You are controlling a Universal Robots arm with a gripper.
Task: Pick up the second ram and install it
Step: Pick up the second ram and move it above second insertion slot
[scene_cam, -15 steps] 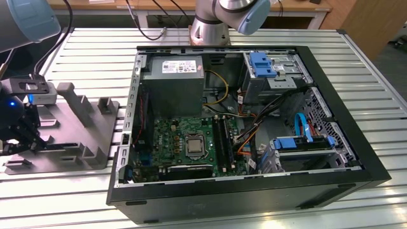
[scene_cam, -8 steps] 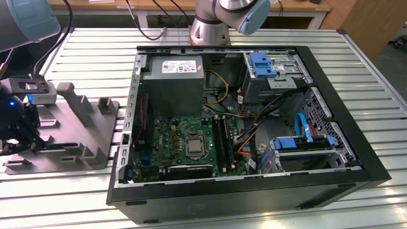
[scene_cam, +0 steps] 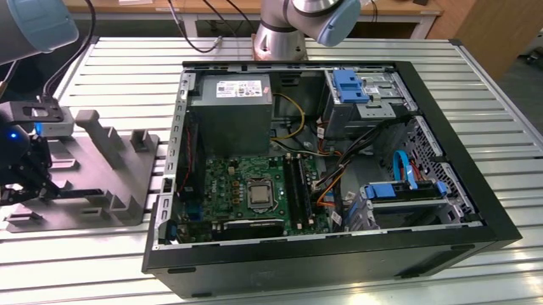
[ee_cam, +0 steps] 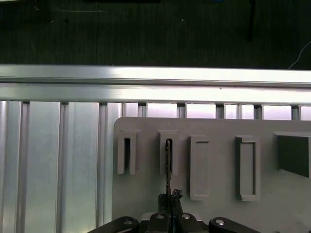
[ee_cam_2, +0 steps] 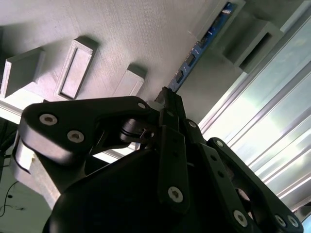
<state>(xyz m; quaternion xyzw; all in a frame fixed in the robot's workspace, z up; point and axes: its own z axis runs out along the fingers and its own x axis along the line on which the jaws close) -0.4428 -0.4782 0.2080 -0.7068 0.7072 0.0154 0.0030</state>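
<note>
– Gripper (ee_cam: 169,199) status?
– Fingers (ee_cam_2: 171,114) drawn narrow, pinching the second ram (ee_cam: 168,162) by its thin edge; both wrist views show it.
– Where does the ram sit?
– On edge, its far end in a slotted post of the grey fixture (ee_cam: 218,127).
– And the fixture?
– Flat on the slatted table (scene_cam: 509,95), just beside the open computer case (scene_cam: 500,213), toward the exterior view's left.

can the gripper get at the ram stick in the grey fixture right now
Yes: the gripper sits right at the end of the second ram, which stands on edge in the grey fixture, with nothing between them. It already grips it.
</note>
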